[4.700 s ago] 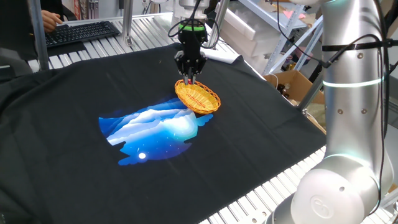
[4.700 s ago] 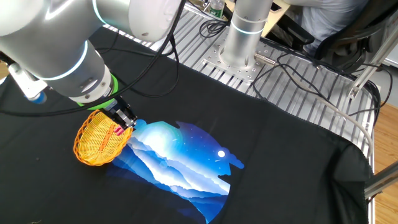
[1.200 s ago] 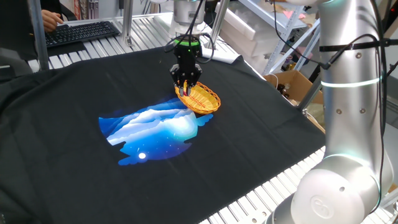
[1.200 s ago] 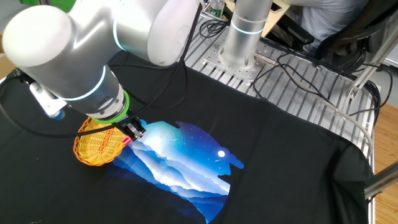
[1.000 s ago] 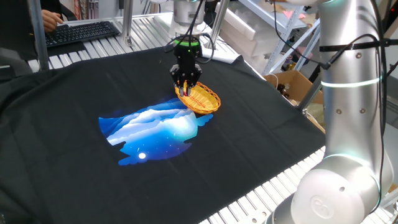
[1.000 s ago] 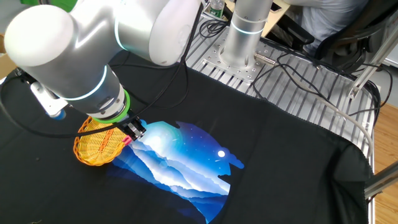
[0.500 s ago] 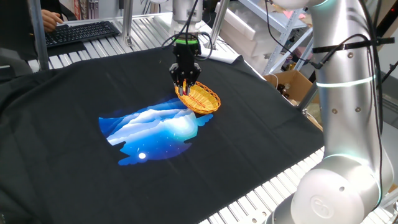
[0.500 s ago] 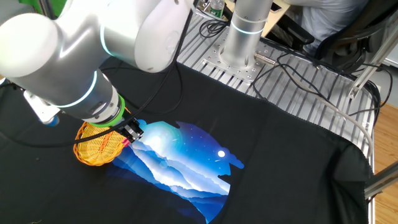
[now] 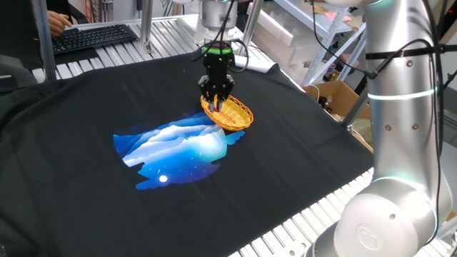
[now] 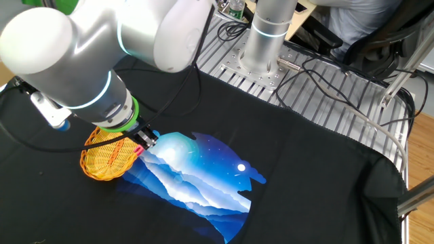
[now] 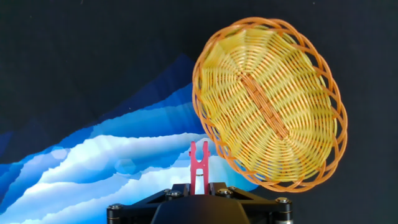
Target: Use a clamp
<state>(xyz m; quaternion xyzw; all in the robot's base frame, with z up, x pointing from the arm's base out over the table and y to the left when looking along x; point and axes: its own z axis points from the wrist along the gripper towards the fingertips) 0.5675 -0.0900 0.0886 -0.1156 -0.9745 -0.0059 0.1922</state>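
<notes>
My gripper [image 11: 199,186] is nearly closed, pinching the tail of the clamp [image 11: 198,163]; its forked red jaws stick out past my fingertips, pointing at the near rim of the basket [image 11: 219,149]. In the fixed views the clamp hangs just at that rim, over the blue print on the cloth [image 9: 178,146]; I can't tell if the tips touch the weave. My read: the clamp is tiny, light, stiff plastic, probably sprung, so it could twist or pop out if squeezed off-centre. Best hold is square across the handle end, leaving the jaws free. The basket looks light too and may slide if nudged.
</notes>
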